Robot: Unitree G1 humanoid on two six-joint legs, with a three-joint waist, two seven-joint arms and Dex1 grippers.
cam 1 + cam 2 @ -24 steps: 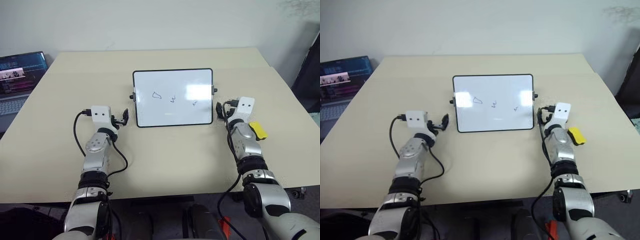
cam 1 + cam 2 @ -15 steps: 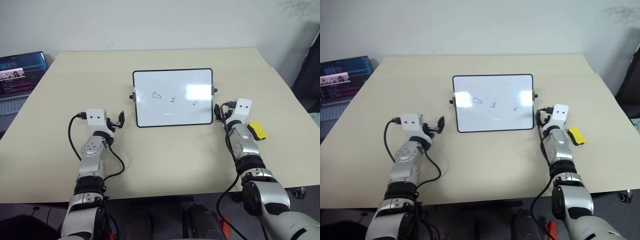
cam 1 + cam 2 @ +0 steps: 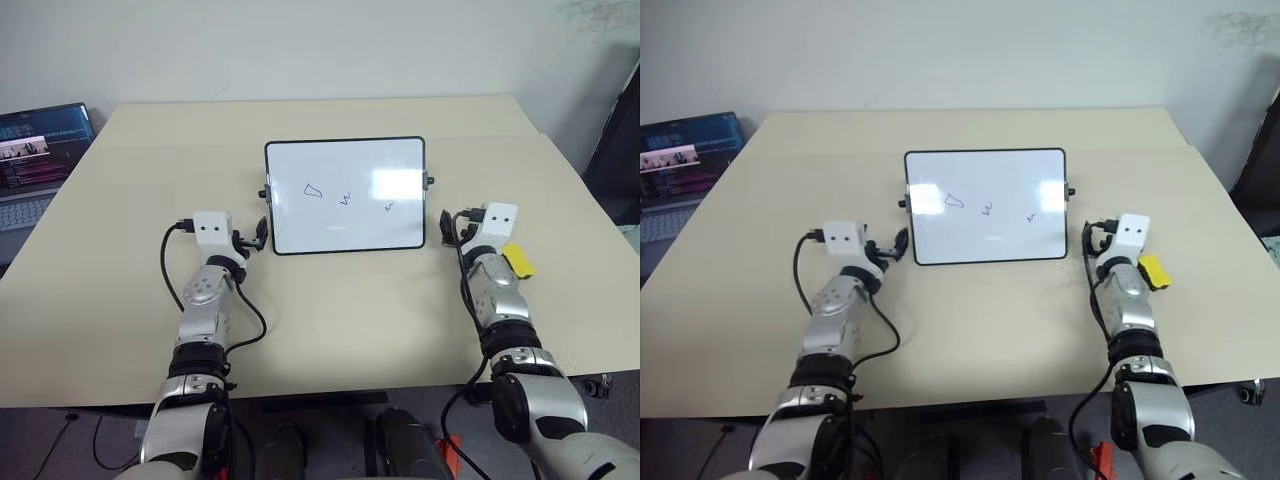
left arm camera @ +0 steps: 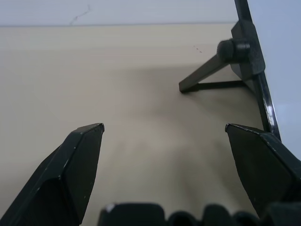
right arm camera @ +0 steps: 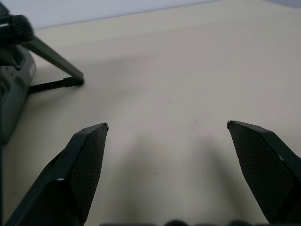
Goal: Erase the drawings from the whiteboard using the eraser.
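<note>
The whiteboard (image 3: 345, 170) stands propped on its stand at the middle of the table. Three small dark drawings are on it: a triangle outline (image 3: 313, 189), a squiggle (image 3: 346, 198) and a tiny mark (image 3: 389, 207). The yellow eraser (image 3: 520, 259) lies on the table just right of my right wrist, partly hidden behind it. My left gripper (image 3: 258, 235) is open and empty beside the board's lower left corner; the left wrist view shows the board's edge and stand leg (image 4: 244, 52). My right gripper (image 3: 450, 222) is open and empty beside the board's lower right corner.
An open laptop (image 3: 40, 150) sits off the table's far left corner. A dark object (image 3: 615, 150) stands past the table's right edge. Bare beige tabletop (image 3: 330, 310) stretches in front of the board between my arms.
My left gripper has swung right, close to the board's lower left corner. My right hand has drifted a little right, closer to the eraser. Board and eraser have not moved.
</note>
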